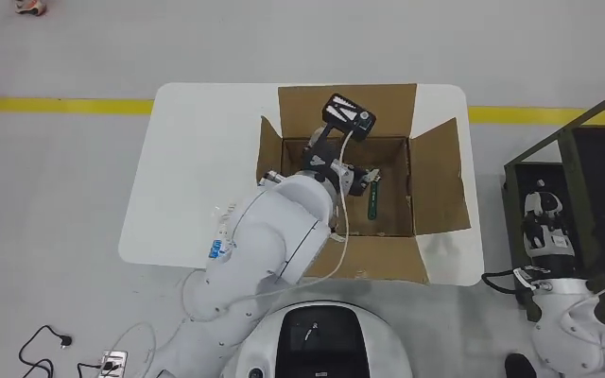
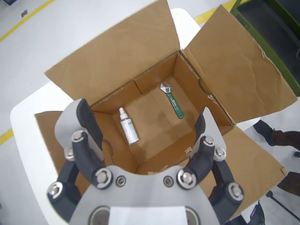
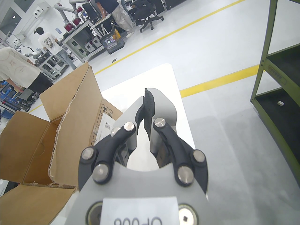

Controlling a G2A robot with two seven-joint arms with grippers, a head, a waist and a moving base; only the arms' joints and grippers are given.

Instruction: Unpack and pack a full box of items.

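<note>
Presumably mid-unpacking: box (image 2: pixel 112 59) holds 2 items.
Spray bottle (image 2: pixel 127 127) and wrench (image 2: pixel 172 100) lie inside; left gripper (image 2: pixel 143 106) open above, right gripper (image 3: pixel 146 99) closed, empty.

A white table (image 1: pixel 198 170) with rounded corners stands on a pale grey floor (image 1: pixel 76 189) marked with a yellow line (image 1: pixel 76 105) that runs behind the table's far edge. An open cardboard box (image 1: pixel 440 180) sits directly on the tabletop, on its right half, leaving the left half mostly bare. Its four flaps are folded outward. The far flap reaches the table's far edge, the near flap reaches the near edge, and the right flap ends just short of the right edge. On the box's bottom lie a white spray bottle (image 2: pixel 127 127), on its side, and a green-handled wrench (image 2: pixel 172 100), set apart with bare cardboard between them.
</note>
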